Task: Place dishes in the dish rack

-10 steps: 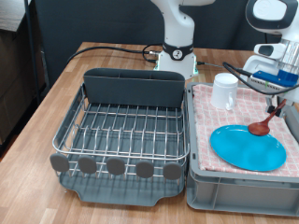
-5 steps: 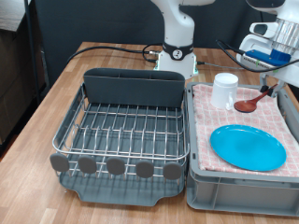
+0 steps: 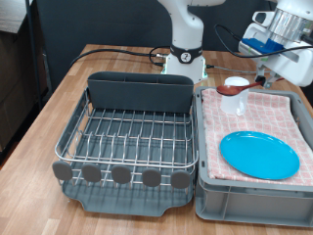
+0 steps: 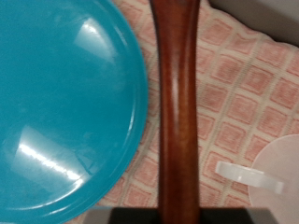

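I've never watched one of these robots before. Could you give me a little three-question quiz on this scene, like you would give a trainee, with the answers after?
1. True or false: the blue plate already stands in the dish rack.
2. What does the gripper hold?
A. the white mug
B. the wooden spoon
C. the pink checked cloth
3. Fill in: the spoon's bowl hangs above the white ____.

Key
1. False. The plate lies on the pink checked cloth in the grey crate; the rack's wires carry no dishes.
2. B. The wooden spoon is lifted, its handle in the gripper.
3. mug.
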